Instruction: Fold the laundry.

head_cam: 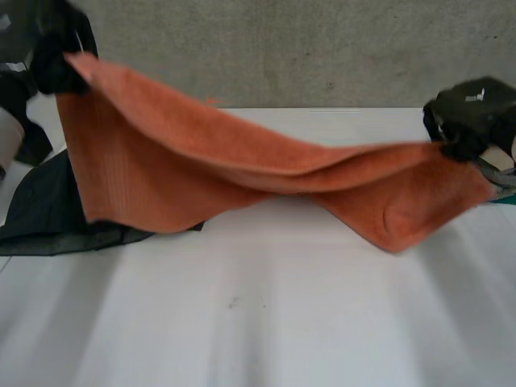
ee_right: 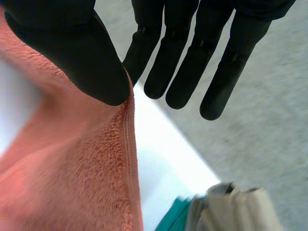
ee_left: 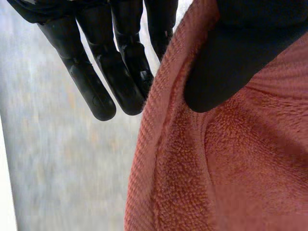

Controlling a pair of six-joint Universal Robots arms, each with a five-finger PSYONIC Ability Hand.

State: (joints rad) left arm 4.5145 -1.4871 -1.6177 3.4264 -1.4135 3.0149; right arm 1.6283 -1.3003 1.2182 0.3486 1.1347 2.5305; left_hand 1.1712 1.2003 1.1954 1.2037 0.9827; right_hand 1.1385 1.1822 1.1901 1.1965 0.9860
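Towel: the orange terry-cloth towel (head_cam: 201,169) hangs in the air, stretched between the two hands above the white table (head_cam: 266,322). Its left corner is high and its right corner lower. The middle sags in a long fold, and I cannot tell whether the lowest parts touch the table.
Left hand: the black left hand (head_cam: 52,60) holds the towel's raised corner. In the left wrist view the thumb presses the hemmed edge against the nearest finger, while the other fingers are straight and clear of the cloth.
Right hand: the black right hand (head_cam: 472,117) pinches the opposite corner. In the right wrist view the thumb sits on the hem beside the nearest finger, and the remaining fingers are straight and off the towel.
Nearby: a crumpled dark grey garment (head_cam: 48,218) lies on the table under the towel's left end. A teal cloth (ee_right: 171,216) and a beige cloth (ee_right: 236,211) lie by the table edge near the right hand.
Step in hand: most likely spreading the towel out before laying it flat for the first fold.
Doing it well: bring the hands level, then draw them apart until the sag and the twist at the middle are gone. Lower the towel onto the bare middle of the table, free edge first, clear of the dark garment.
Watch for: both pinches grip only the hem, so a hard pull could slip a corner loose.
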